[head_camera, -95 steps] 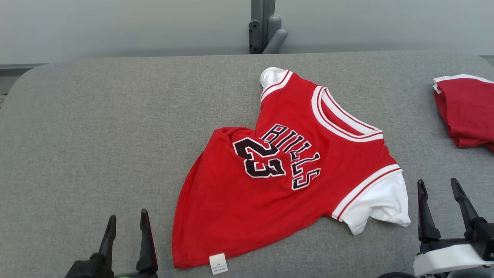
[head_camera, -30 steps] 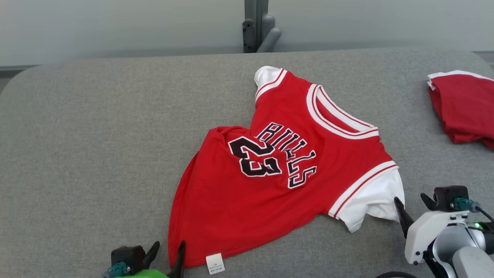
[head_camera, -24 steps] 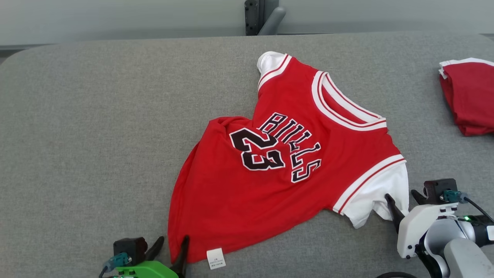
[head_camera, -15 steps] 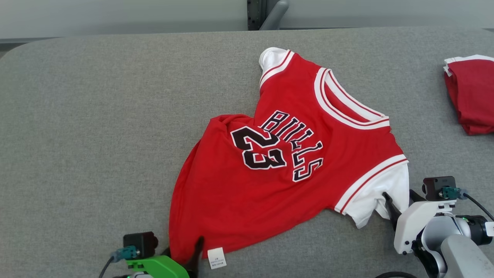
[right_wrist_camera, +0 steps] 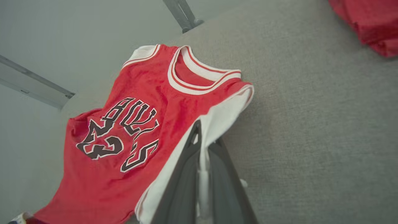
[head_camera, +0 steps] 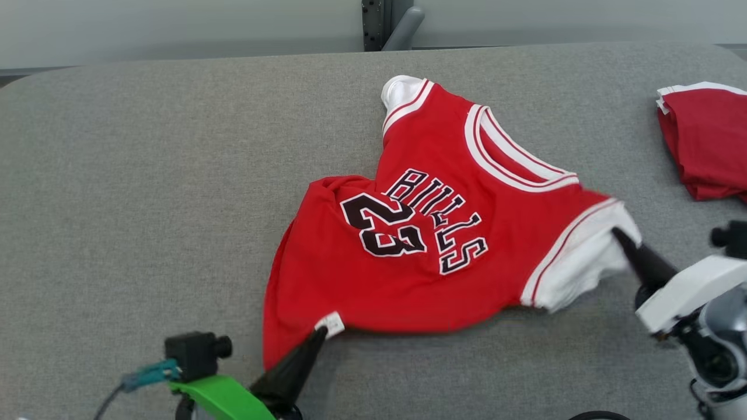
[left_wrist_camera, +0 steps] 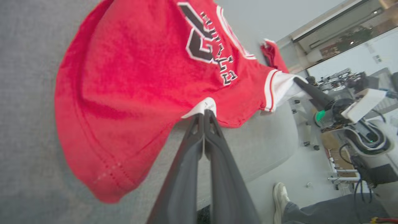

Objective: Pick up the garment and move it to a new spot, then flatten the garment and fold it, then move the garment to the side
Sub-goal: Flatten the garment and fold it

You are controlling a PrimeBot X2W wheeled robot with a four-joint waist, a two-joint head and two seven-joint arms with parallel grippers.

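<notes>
Found the left gripper (left_wrist_camera: 205, 113) shut on the hem of the red jersey (head_camera: 408, 291), right at the white hem label (left_wrist_camera: 203, 107); could not tell cloth-and-label from label-only in the pinch. Judged a label-only pinch liable to slip or tear loose under load. Found the right gripper (right_wrist_camera: 205, 137) clamped on the near white sleeve (head_camera: 578, 262), a thin fold of cloth between the fingers. Judged that shallow bite likewise prone to release under pull.

Located the jersey right of centre on the grey padded table (head_camera: 146, 175), near corners raised, body and far end resting on the padding. Expected drag across the padding, and fresh creasing, from any sideways carry begun before full lift. Expected twisting or bunching from uneven rise of the two arms, given one grip at the hem and the other at a sleeve. Noted a crumpled fold (head_camera: 330, 192) at the far left of the body; judged it likely to persist into the flattening step. Noted a second red garment (head_camera: 709, 146) well apart at the far right; judged a rightward placement liable to overlap it.

Could not read the print on the hem label: too small. Read "23" (head_camera: 379, 228) in black, outlined white, across the chest. Read "BULLS" (head_camera: 432, 201) beside it, same lettering. Made out no other writing.
</notes>
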